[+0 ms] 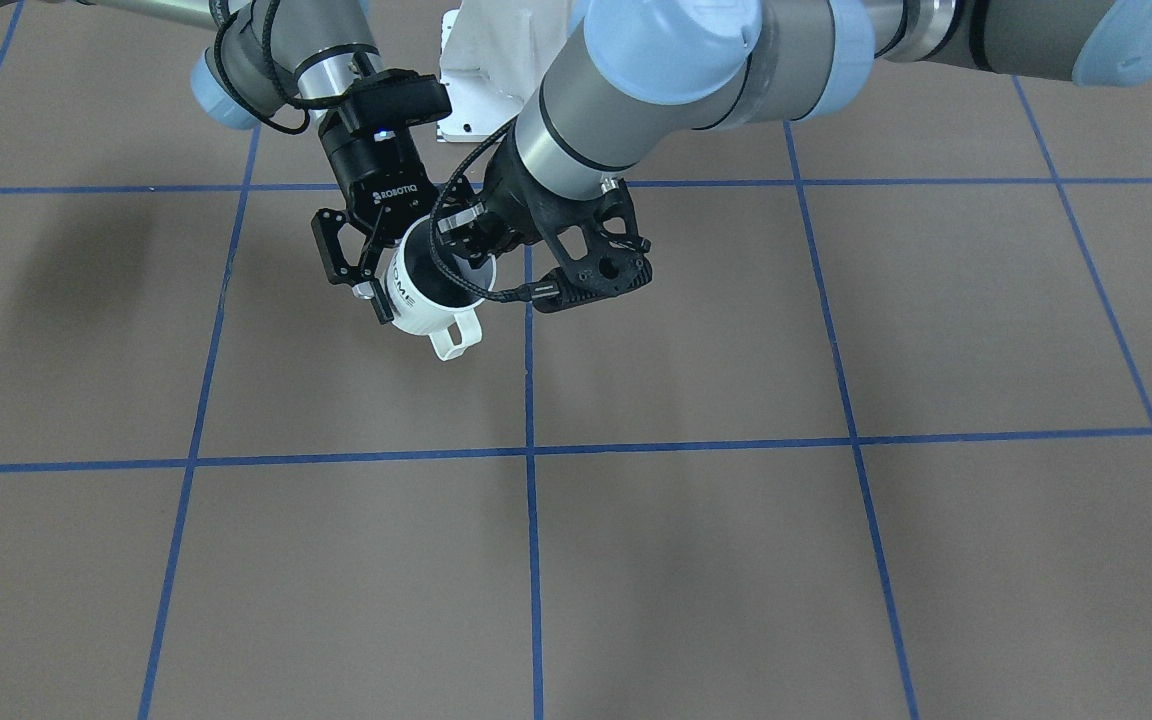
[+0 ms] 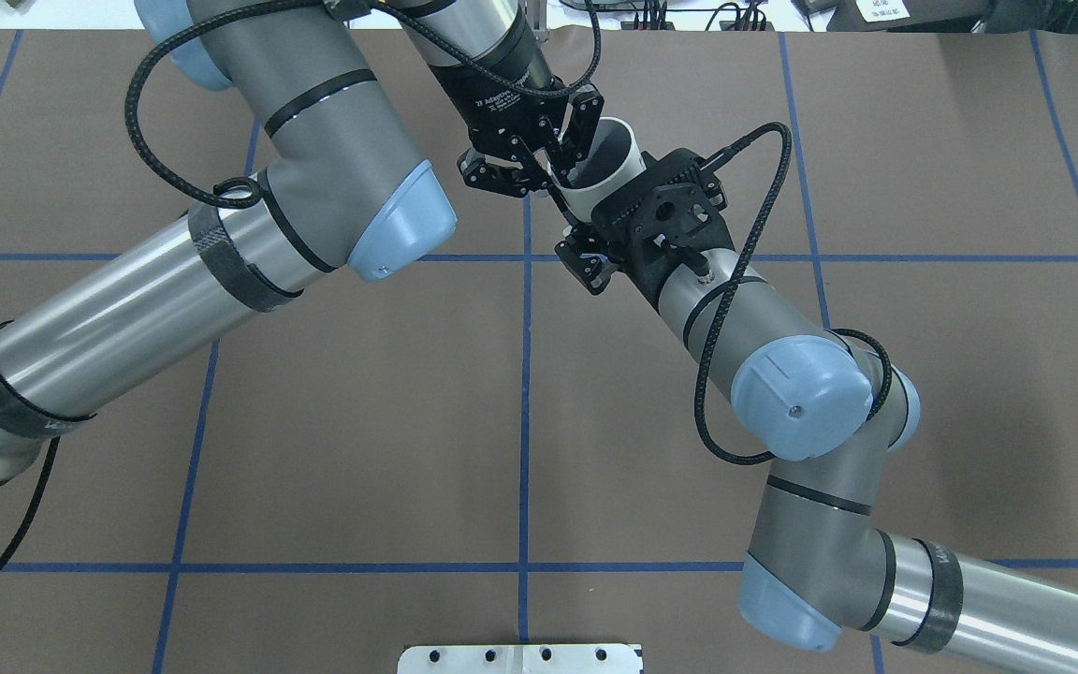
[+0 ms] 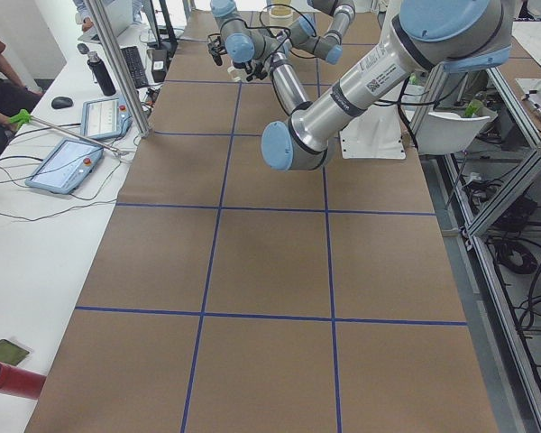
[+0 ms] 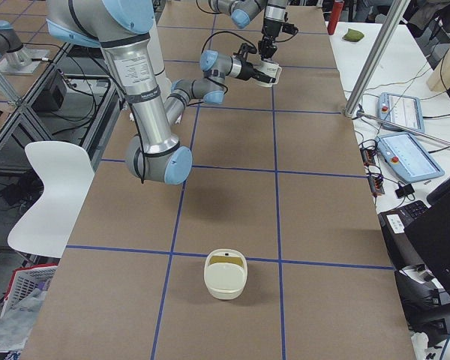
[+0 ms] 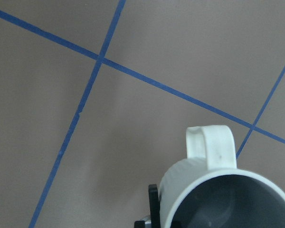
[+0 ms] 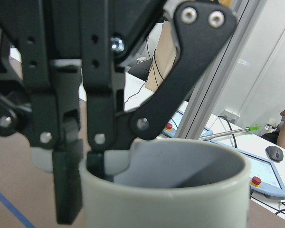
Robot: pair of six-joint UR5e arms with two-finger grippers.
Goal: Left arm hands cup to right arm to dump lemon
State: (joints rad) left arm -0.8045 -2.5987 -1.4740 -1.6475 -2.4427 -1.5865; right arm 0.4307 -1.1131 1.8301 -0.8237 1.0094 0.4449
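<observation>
The white cup with "HOME" lettering hangs above the table between both arms. It also shows in the overhead view. My left gripper is shut on its rim, one finger inside and one finger outside. My right gripper, lettered "ROBOTIQ", has its jaws wide on either side of the cup's body. One pad lies right beside the lettered wall, and the other is hidden. The handle points away from both grippers. The visible grey inside shows no lemon.
The brown table has blue tape lines. A cream container stands near the table's end on my right. The white robot base is behind the grippers. Operators' desks with tablets run along the far side.
</observation>
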